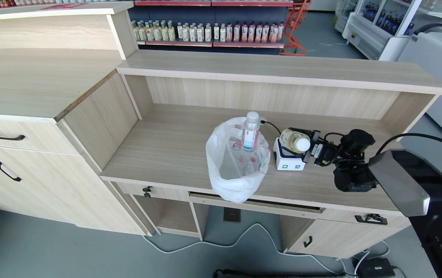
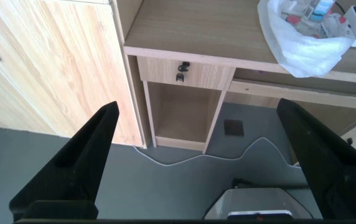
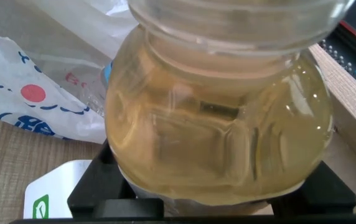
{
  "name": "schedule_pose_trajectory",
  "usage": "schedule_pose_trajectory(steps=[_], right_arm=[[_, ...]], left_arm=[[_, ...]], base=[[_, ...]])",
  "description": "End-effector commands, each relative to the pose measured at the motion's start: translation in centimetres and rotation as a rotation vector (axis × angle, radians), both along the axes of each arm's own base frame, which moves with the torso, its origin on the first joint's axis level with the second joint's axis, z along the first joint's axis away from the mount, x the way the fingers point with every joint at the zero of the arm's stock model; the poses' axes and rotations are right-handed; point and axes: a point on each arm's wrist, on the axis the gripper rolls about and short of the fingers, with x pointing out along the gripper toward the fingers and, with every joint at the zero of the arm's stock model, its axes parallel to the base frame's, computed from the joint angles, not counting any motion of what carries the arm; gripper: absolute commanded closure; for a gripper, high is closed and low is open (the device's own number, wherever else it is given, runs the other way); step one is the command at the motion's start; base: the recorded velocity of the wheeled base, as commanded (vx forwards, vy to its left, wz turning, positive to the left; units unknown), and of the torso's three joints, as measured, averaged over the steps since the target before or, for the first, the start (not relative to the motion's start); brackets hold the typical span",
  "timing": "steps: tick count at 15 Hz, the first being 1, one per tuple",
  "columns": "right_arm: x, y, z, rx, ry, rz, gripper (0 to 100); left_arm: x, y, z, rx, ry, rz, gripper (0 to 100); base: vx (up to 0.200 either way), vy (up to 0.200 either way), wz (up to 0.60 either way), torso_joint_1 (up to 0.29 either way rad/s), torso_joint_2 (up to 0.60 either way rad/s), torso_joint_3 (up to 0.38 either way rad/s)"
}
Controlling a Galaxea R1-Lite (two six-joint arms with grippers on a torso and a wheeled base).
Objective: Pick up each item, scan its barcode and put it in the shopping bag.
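Yellow drink bottle (image 1: 292, 139) pinched in right gripper (image 1: 310, 146), lying sideways above white scanner (image 1: 288, 165)

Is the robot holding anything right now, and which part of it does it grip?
Yes: the right gripper holds a bottle of yellowish drink around its body, above the scanner. The left gripper holds nothing.
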Motion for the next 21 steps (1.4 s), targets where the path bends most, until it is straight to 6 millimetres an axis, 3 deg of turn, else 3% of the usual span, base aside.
schedule_pose_trajectory(steps=[1, 5, 7, 8, 9, 10, 11, 13, 14, 15, 17, 21], right_arm=[[0.0, 0.1, -0.3, 0.0, 0.008, 0.002, 100], [-0.1, 0.1, 1.0, 0.008, -0.009, 0.0, 100], [-0.8, -0.1, 4.7, 0.066, 0.01, -0.013, 100], [-2.2, -1.1, 9.9, 0.21, 0.059, -0.102, 100], [-4.0, -1.8, 13.3, 0.337, 0.122, -0.168, 100], [-5.4, -2.0, 15.4, 0.434, 0.165, -0.212, 100], [-9.1, -3.3, 18.5, 0.649, 0.283, -0.362, 100], [-14.6, -5.5, 19.0, 0.772, 0.501, -0.624, 100], [-16.6, -6.2, 18.5, 0.79, 0.59, -0.683, 100], [-20.5, -7.2, 17.0, 0.803, 0.702, -0.764, 100], [-22.6, -9.2, 15.5, 0.781, 0.688, -0.878, 100], [-24.3, -11.5, 15.7, 0.709, 0.583, -1.009, 100]], left_arm=[[0.0, 0.0, 0.0, 0.0, 0.0, 0.0, 0], [0.0, 0.0, 0.0, -0.001, 0.0, 0.0, 0], [0.0, 0.0, 0.0, 0.0, 0.0, 0.0, 0], [0.0, 0.0, 0.0, -0.001, 0.0, 0.0, 0], [0.0, 0.0, 0.0, -0.001, 0.0, 0.0, 0], [0.0, 0.0, 0.0, -0.001, 0.0, 0.0, 0], [0.0, 0.0, 0.0, -0.001, 0.0, 0.0, 0], [0.0, 0.0, 0.0, 0.0, 0.0, 0.0, 0], [0.0, 0.0, 0.0, -0.001, 0.0, 0.0, 0], [0.0, 0.0, 0.0, -0.001, 0.0, 0.0, 0], [0.0, 0.0, 0.0, -0.001, 0.0, 0.0, 0], [0.0, 0.0, 0.0, -0.001, 0.0, 0.0, 0]], base=[[0.0, 0.0, 0.0, 0.0, 0.0, 0.0], [0.0, 0.0, 0.0, 0.0, 0.0, 0.0], [0.0, 0.0, 0.0, 0.0, 0.0, 0.0], [0.0, 0.0, 0.0, 0.0, 0.0, 0.0], [0.0, 0.0, 0.0, 0.0, 0.0, 0.0], [0.0, 0.0, 0.0, 0.0, 0.0, 0.0], [0.0, 0.0, 0.0, 0.0, 0.0, 0.0], [0.0, 0.0, 0.0, 0.0, 0.0, 0.0], [0.0, 0.0, 0.0, 0.0, 0.0, 0.0], [0.0, 0.0, 0.0, 0.0, 0.0, 0.0], [0.0, 0.0, 0.0, 0.0, 0.0, 0.0], [0.0, 0.0, 0.0, 0.0, 0.0, 0.0]])
